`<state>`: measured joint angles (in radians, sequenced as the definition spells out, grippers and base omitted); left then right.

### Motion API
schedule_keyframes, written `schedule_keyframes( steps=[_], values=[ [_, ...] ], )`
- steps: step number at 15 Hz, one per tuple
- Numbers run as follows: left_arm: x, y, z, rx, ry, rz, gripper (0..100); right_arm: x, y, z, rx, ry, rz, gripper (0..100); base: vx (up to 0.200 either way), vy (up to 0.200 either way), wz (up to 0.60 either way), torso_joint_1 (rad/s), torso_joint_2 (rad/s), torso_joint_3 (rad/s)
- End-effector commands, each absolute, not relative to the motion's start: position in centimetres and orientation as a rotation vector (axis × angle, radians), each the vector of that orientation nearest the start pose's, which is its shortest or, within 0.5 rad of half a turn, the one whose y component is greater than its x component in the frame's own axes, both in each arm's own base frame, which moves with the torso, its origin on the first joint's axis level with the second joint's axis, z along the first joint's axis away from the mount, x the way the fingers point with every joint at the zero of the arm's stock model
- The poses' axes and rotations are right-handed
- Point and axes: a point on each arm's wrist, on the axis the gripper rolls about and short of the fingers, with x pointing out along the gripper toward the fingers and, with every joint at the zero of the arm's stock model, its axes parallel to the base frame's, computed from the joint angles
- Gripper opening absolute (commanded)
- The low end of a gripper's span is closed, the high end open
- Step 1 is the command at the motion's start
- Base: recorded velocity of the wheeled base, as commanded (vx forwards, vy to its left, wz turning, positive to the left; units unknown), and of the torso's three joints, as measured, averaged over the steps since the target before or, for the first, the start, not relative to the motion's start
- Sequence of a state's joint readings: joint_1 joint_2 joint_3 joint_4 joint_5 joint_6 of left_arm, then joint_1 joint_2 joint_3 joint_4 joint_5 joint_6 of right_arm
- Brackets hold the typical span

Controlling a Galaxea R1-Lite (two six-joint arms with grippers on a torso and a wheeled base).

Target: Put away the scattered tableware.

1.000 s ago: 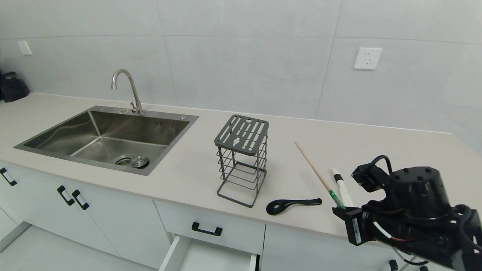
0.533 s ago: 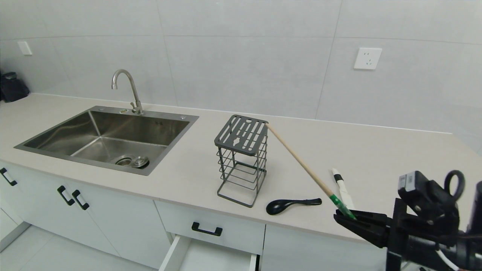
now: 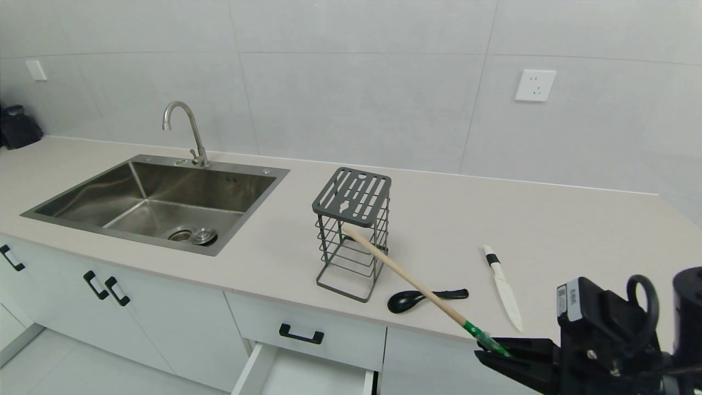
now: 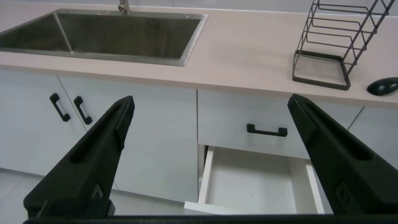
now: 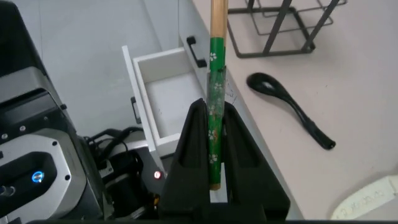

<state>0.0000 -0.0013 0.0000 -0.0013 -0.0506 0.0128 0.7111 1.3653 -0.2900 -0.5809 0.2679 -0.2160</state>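
Observation:
A long wooden chopstick (image 3: 406,277) with a green end is pinched in my shut right gripper (image 3: 493,350), off the counter's front edge at the right. It slants up, and its tip lies in front of the dark wire rack (image 3: 352,233). In the right wrist view the fingers (image 5: 198,134) close on the chopstick's green end (image 5: 216,68). A black spoon (image 3: 425,299) and a white knife (image 3: 503,285) lie on the counter near the rack. My left gripper (image 4: 210,102) hangs open in front of the cabinets, holding nothing.
A steel sink (image 3: 82,189) with a tap (image 3: 184,129) sits at the counter's left. Below the rack a white drawer (image 3: 307,378) stands pulled out, also seen as the drawer (image 4: 258,186) in the left wrist view. Bare counter lies behind the knife.
The right gripper lifted the chopstick off the counter and rose while moving out past the front edge. The chopstick's tip swung from the counter to the rack's top corner, then down in front of the rack.

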Motion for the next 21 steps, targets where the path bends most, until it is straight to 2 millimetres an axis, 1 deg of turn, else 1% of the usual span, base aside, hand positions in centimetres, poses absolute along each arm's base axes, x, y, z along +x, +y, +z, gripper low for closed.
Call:
schedule_keyframes(
  steps=[1,2,3,4,5,7,8,9,10,13,14,18,19,21],
  values=[
    [-2.3,-0.1,7.6,0.014,-0.002,-0.051,100,13.3,14.0,12.6,-0.334,0.424,1.053,0,0.0,0.0,0.0,0.0,0.0,0.0],
    [-2.3,-0.1,7.6,0.014,-0.002,-0.051,100,13.6,15.1,12.6,-0.357,0.438,1.038,0,0.0,0.0,0.0,0.0,0.0,0.0],
    [-2.3,-0.1,7.6,0.014,-0.002,-0.051,100,14.2,16.1,12.3,-0.371,0.456,1.031,0,0.0,0.0,0.0,0.0,0.0,0.0],
    [-2.3,-0.1,7.6,0.012,-0.002,-0.051,100,14.8,17.0,11.9,-0.382,0.479,1.037,0,0.0,0.0,0.0,0.0,0.0,0.0],
    [-2.3,-0.1,7.6,0.012,-0.002,-0.051,100,14.9,17.5,11.4,-0.391,0.497,1.046,0,0.0,0.0,0.0,0.0,0.0,0.0],
    [-2.3,-0.1,7.6,0.014,-0.002,-0.051,100,15.1,18.5,9.5,-0.43,0.566,1.07,0,0.0,0.0,0.0,0.0,0.0,0.0],
    [-2.3,-0.1,7.6,0.012,-0.002,-0.051,100,15.1,18.7,9.4,-0.433,0.568,1.074,0,0.0,0.0,0.0,0.0,0.0,0.0],
    [-2.3,-0.1,7.6,0.014,-0.002,-0.051,100,14.8,19.4,9.4,-0.442,0.562,1.102,0,0.0,0.0,0.0,0.0,0.0,0.0],
    [-2.3,-0.1,7.6,0.014,-0.002,-0.051,100,14.8,19.6,9.5,-0.442,0.557,1.11,0,0.0,0.0,0.0,0.0,0.0,0.0],
    [-2.3,-0.1,7.6,0.012,-0.002,-0.051,100,15.3,20.1,10.2,-0.432,0.527,1.104,0,0.0,0.0,0.0,0.0,0.0,0.0],
    [-2.3,-0.1,7.6,0.014,-0.002,-0.051,100,15.9,20.8,10.4,-0.427,0.514,1.101,0,0.0,0.0,0.0,0.0,0.0,0.0],
    [-2.3,-0.1,7.6,0.014,-0.002,-0.051,100,17.3,22.6,10.1,-0.424,0.504,1.108,0,0.0,0.0,0.0,0.0,0.0,0.0],
    [-2.3,-0.1,7.6,0.012,-0.002,-0.051,100,17.6,23.1,9.7,-0.433,0.511,1.111,0,0.0,0.0,0.0,0.0,0.0,0.0],
    [-2.3,-0.1,7.6,0.014,-0.002,-0.051,100,17.7,23.4,9.2,-0.481,0.5,1.128,0,0.0,0.0,0.0,0.0,0.0,0.0]
  ],
)
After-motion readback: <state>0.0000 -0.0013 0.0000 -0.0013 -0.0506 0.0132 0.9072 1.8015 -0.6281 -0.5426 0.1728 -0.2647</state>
